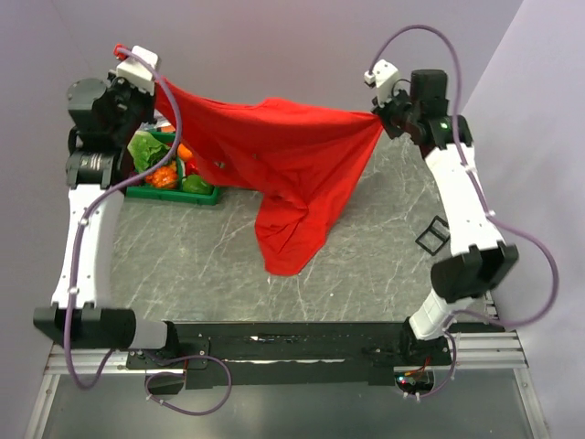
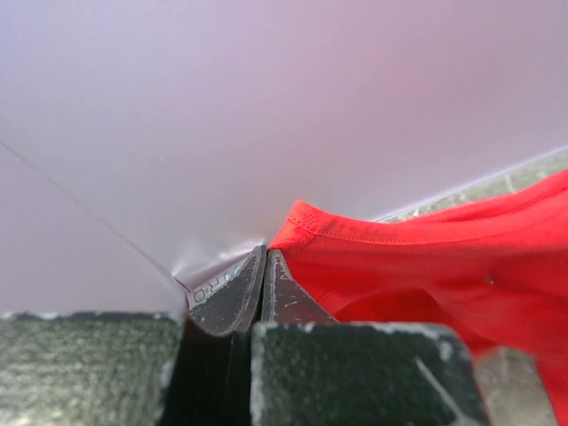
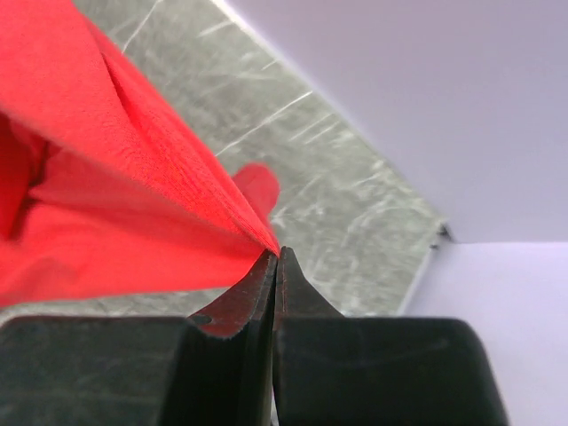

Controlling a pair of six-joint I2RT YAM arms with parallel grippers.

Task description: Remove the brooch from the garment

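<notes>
Above the tabletop, left claw and right claw each clamp an edge of the garment, stretched between them

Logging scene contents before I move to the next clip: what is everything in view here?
garment: one, bright red, strung between both grippers, middle sagging toward the table
brooch: not discernible on the fabric
tray: one, green, far left, partly behind the garment
produce: several, orange and green, in the tray
gridded square: one, black, flat on the table's right side
table: one, grey marbled
left gripper: black, shut on the garment
right gripper: black, shut on the garment
</notes>
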